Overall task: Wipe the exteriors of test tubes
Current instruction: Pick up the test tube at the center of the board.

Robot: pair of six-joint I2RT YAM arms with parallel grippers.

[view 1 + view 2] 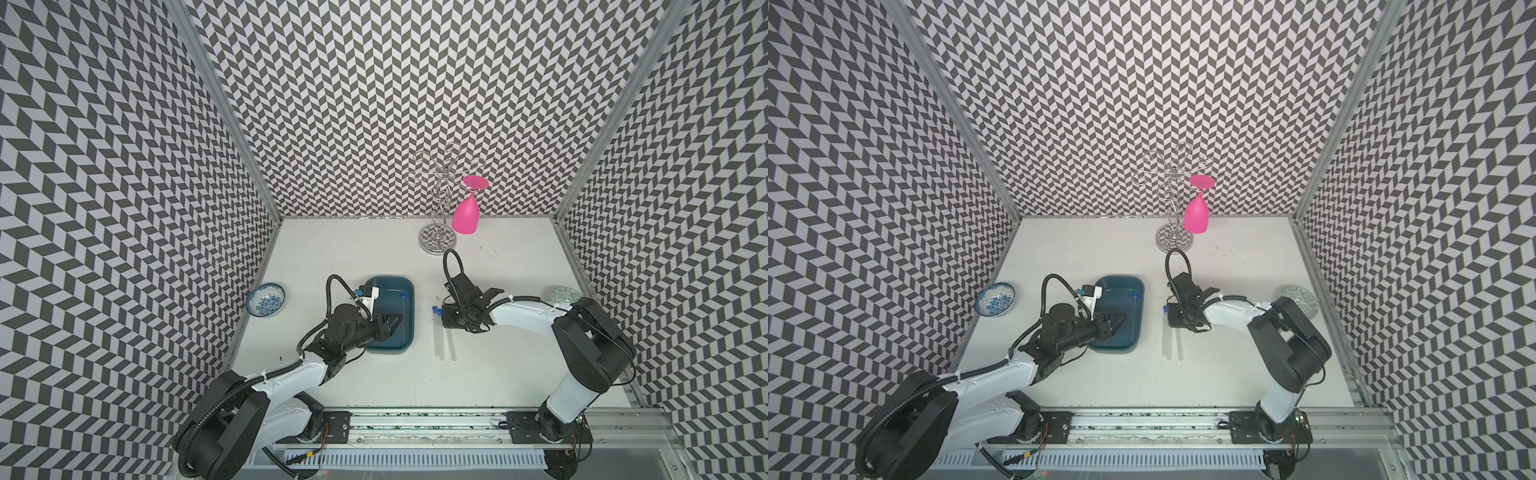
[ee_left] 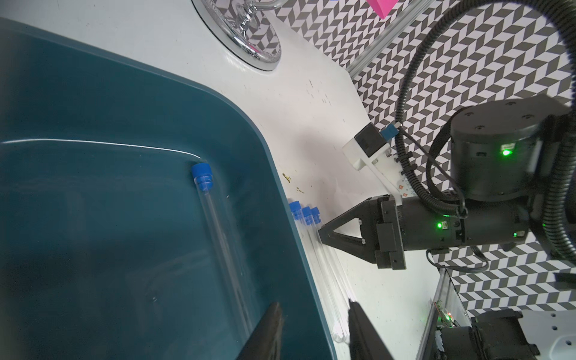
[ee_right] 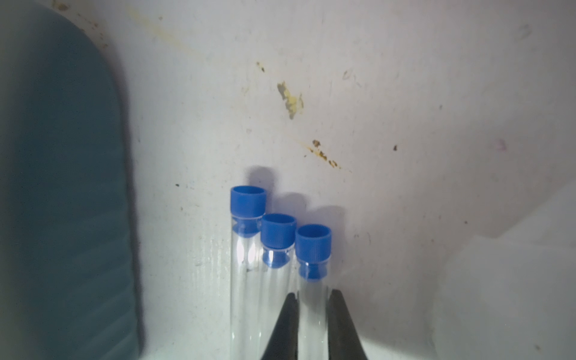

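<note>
Three capped test tubes (image 3: 278,232) lie side by side — a fourth (image 2: 224,249) in the tray (image 2: 93,103).

tray (image 1: 395,282): bench (image 1: 374,249) centre-left | one test tube (image 2: 223,246): in tray | three test tubes (image 3: 278,232): just right of tray | rack (image 1: 437,242): back edge | bowl (image 1: 266,300): left edge | plate (image 1: 563,294): right edge

The left arm (image 1: 286,376) and right arm (image 1: 524,314) share white shell links and black cylindrical joints. Ribbed black conduit (image 2: 402,103) loops at each wrist. The right claw (image 2: 322,234) is black, triangular and open-framed, with small screws; green lights glow behind it.
</note>
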